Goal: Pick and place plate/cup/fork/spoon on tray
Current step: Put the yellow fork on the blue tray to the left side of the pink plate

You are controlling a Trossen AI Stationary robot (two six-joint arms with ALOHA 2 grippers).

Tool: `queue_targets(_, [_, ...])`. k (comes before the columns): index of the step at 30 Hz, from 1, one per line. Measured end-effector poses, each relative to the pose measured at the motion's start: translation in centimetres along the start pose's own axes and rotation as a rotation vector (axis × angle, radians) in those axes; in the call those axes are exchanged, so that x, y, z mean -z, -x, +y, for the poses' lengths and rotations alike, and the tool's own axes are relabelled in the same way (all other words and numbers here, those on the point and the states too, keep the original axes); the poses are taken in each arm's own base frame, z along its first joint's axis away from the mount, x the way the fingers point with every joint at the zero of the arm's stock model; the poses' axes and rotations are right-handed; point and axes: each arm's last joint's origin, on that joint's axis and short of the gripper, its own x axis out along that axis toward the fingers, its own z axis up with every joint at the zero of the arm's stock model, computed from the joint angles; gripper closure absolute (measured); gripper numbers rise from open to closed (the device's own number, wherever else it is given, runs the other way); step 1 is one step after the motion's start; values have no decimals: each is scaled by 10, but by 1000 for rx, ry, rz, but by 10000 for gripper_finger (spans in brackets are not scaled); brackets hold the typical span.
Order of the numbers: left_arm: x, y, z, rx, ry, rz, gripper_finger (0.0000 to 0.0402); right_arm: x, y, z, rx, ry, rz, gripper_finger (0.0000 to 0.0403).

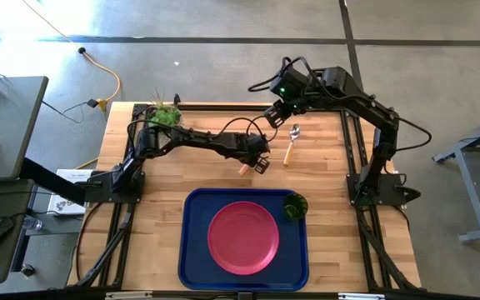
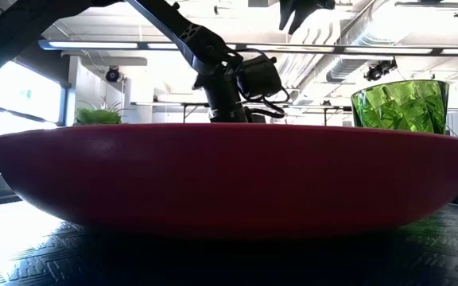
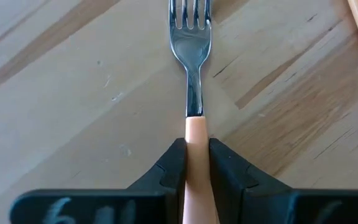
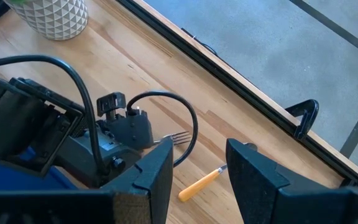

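Left end effector (image 3: pixel 197 171): at the surface's centre, just beyond the tray's far rim; fingers drawn in against the fork's handle on both sides, the fork lying flat on the wood.
Fork (image 3: pixel 190 68): at 12 o'clock from the plate; judged light, stiff and thin, its smooth handle liable to slip or pivot; the grip sits on the handle just behind the metal neck, tines pointing away.
Tray (image 1: pixel 194 250): near edge of the surface, centre.
Plate (image 1: pixel 242 237): in the tray, rigid and shallow.
Cup (image 1: pixel 295 206): in the tray, at 2 o'clock from the plate.
Spoon (image 1: pixel 291 143): at 1 o'clock from the plate; equally light and slim, best taken mid-handle.
Right end effector (image 4: pixel 199 171): above the far side, near the spoon; fingers apart, holding nothing.
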Motion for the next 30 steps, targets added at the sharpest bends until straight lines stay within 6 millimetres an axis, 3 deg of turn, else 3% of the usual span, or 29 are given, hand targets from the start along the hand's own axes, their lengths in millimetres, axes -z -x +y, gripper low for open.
queue_targets(20, [0,25,1,70,23,80,361,0,0,0,0,19,0,263])
queue_targets(30, [7,34,-9,90,20,90,362,0,0,0,0,49,0,263])
